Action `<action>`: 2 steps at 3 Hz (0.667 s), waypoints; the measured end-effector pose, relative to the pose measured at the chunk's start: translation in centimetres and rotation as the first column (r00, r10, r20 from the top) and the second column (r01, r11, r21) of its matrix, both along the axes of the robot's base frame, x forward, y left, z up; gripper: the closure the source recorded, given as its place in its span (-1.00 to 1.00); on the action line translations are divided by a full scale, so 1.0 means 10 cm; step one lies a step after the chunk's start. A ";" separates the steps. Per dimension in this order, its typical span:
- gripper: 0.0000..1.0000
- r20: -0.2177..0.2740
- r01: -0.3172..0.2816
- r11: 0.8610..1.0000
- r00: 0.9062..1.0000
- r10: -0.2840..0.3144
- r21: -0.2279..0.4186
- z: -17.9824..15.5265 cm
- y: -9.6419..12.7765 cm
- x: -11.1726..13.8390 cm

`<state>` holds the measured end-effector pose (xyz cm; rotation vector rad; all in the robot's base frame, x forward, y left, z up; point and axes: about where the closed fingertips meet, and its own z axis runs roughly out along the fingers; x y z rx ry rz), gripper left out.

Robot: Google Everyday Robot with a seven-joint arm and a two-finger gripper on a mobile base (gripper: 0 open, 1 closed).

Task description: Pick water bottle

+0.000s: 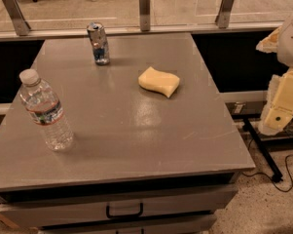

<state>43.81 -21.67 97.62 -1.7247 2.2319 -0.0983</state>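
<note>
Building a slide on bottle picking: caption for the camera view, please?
Water bottle standing at table's front left, can and yellow sponge beyond; gripper off right edge.

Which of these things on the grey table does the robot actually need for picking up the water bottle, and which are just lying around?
Part of the job:
- water bottle, upright at the front left of the table
- the tool, beyond the right edge

Just lying about:
- metal can, upright at the back
- yellow sponge, near the middle
</note>
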 end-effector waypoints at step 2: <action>-1.00 0.030 -0.016 0.995 0.999 0.013 0.099 0.02 0.12 0.02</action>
